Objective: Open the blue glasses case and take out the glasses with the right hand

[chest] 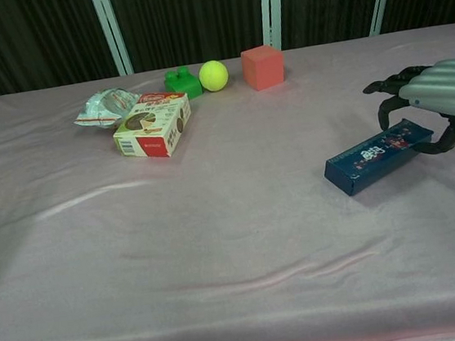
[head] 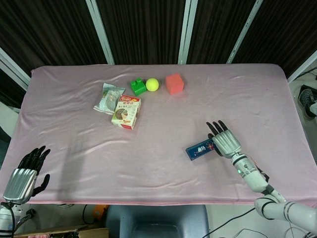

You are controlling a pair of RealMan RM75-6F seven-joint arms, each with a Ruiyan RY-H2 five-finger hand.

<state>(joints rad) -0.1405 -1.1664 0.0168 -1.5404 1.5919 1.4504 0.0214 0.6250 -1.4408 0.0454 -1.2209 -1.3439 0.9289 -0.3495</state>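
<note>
The blue glasses case (chest: 380, 156) lies closed on the counter (chest: 220, 245), its long axis running leftward from the right hand (chest: 441, 95), whose spread fingers (chest: 386, 108) arch over its near end, apparently not gripping.

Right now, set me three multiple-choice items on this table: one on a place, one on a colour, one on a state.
1. Where does the yellow-green ball lie?
A. between the green toy block and the red cube
B. on the printed snack box
C. at the near edge

2. What colour is the cloth on the table?
A. white
B. pink
C. grey

3. How is the long blue glasses case?
A. open, glasses out
B. lifted
C. closed, flat on the cloth

Answers: 1 A, it sits between them in the far row. 2 B, pink throughout. 3 C, the right hand arches over its end, lid shut.
</note>
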